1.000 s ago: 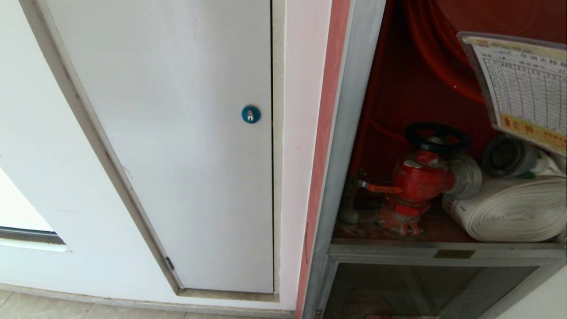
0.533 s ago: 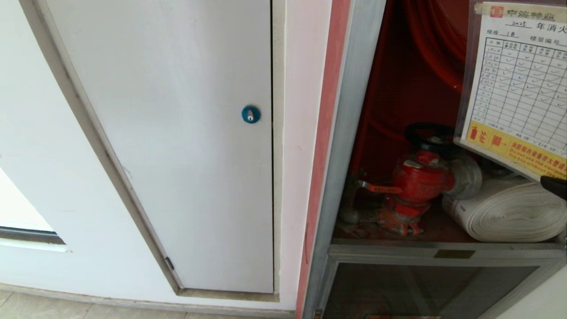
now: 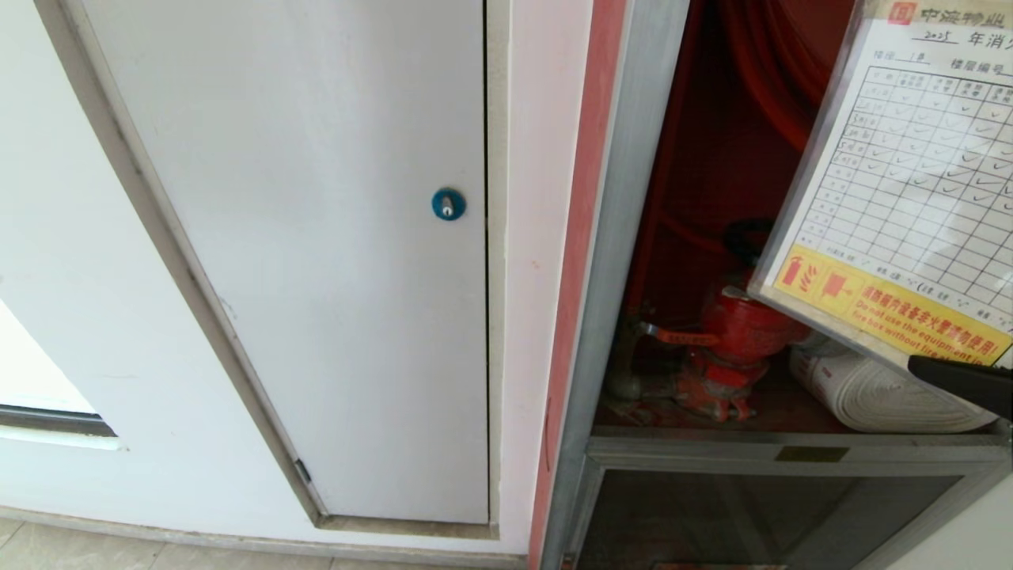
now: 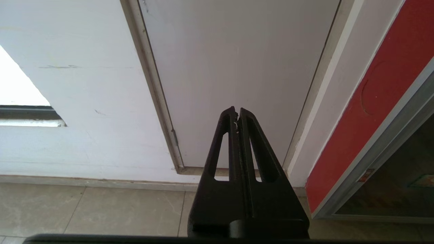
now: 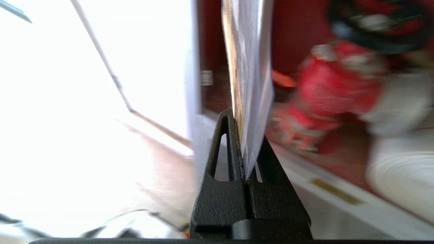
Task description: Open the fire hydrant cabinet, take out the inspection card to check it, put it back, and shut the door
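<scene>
Card up front: right gripper (image 5: 242, 149), jaws clamped on the inspection card (image 3: 910, 190), holds it tilted before the fire hydrant cabinet (image 3: 625, 237). Left gripper (image 4: 236, 113) hangs closed, empty, by the white door (image 3: 316, 237).

The fire hydrant cabinet (image 3: 625, 237) has a brushed, dull silver metal frame and a red painted interior. The inspection card (image 3: 910, 182) is printed white paper in a glossy clear plastic sleeve. The valve (image 3: 736, 332) is glossy red painted metal; the rolled hose (image 3: 878, 396) is woven off-white cloth. The white panel door (image 3: 316, 237) looks smooth and matt, the right claw (image 5: 242, 135) matt black textured plastic.
</scene>
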`<state>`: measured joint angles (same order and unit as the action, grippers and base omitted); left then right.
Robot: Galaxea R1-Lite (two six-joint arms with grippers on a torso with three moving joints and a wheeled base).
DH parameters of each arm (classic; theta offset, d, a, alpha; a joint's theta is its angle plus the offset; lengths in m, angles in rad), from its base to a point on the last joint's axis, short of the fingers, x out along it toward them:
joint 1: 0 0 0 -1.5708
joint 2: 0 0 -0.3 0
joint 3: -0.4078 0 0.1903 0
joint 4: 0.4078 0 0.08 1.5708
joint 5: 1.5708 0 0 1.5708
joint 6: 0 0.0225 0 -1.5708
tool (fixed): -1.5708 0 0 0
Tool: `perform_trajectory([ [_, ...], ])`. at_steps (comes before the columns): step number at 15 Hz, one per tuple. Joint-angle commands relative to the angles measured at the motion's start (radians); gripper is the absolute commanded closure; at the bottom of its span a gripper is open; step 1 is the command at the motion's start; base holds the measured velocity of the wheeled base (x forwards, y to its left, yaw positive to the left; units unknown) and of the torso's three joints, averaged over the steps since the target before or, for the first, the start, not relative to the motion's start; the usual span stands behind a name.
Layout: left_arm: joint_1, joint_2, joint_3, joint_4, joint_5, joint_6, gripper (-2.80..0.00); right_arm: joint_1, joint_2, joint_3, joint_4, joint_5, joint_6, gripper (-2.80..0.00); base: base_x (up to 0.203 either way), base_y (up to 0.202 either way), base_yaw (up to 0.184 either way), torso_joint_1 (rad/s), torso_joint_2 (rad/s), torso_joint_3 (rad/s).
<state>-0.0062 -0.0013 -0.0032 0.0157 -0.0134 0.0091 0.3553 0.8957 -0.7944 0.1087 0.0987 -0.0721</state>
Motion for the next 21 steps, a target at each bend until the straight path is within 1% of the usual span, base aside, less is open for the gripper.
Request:
perform_trajectory([
  [1, 0.000, 0.001, 0.000, 0.000, 0.000, 0.000, 0.00, 0.001, 0.001, 0.008, 0.012, 0.038, 0.009, 0.00, 0.000, 0.000, 0.000, 0.000, 0.00, 0.000],
  [3, 0.000, 0.001, 0.000, 0.000, 0.001, 0.000, 0.00, 0.001, -0.012, 0.009, 0.054, 0.089, 0.010, 0.00, 0.000, 0.000, 0.000, 0.000, 0.00, 0.000],
  [5, 0.000, 0.001, 0.000, 0.000, 0.000, 0.000, 0.00, 0.001, -0.044, 0.010, 0.114, 0.173, 0.005, 0.00, 0.000, 0.000, 0.000, 0.000, 0.00, 0.000],
  [6, 0.000, 0.001, 0.000, 0.000, 0.000, 0.000, 0.00, 0.001, -0.061, 0.011, 0.138, 0.207, -0.005, 0.00, 0.000, 0.000, 0.000, 0.000, 0.00, 0.000],
  [8, 0.000, 0.001, 0.000, 0.000, 0.001, 0.000, 0.00, 0.001, -0.094, 0.022, 0.165, 0.241, -0.051, 0.00, 0.000, 0.000, 0.000, 0.000, 0.00, 0.000],
  [10, 0.000, 0.001, 0.000, 0.000, 0.000, 0.000, 0.00, 0.001, -0.118, 0.044, 0.190, 0.292, -0.089, 0.00, 0.000, 0.000, 0.000, 0.000, 0.00, 0.000],
  [13, 0.000, 0.001, 0.000, 0.000, 0.000, 0.000, 0.00, 0.001, -0.123, 0.045, 0.187, 0.362, -0.094, 0.00, 0.000, 0.000, 0.000, 0.000, 0.00, 0.000],
  [15, 0.000, 0.001, 0.000, 0.000, 0.000, 0.000, 0.00, 0.001, -0.095, 0.040, 0.183, 0.443, -0.119, 0.00, 0.000, 0.000, 0.000, 0.000, 0.00, 0.000],
  [16, 0.000, 0.001, 0.000, 0.000, 0.000, 0.000, 0.00, 0.001, -0.071, 0.038, 0.179, 0.469, -0.134, 0.00, 0.000, 0.000, 0.000, 0.000, 0.00, 0.000],
  [18, 0.000, 0.001, 0.001, 0.000, 0.001, 0.000, 0.00, 0.001, -0.004, 0.031, 0.155, 0.504, -0.153, 0.00, 0.000, 0.000, 0.000, 0.000, 0.00, 0.000],
  [21, 0.000, 0.001, 0.000, 0.000, 0.000, 0.000, 0.00, 0.017, 0.106, 0.019, 0.062, 0.546, -0.158, 0.00, 0.000, 0.000, 0.000, 0.000, 0.00, 0.000],
])
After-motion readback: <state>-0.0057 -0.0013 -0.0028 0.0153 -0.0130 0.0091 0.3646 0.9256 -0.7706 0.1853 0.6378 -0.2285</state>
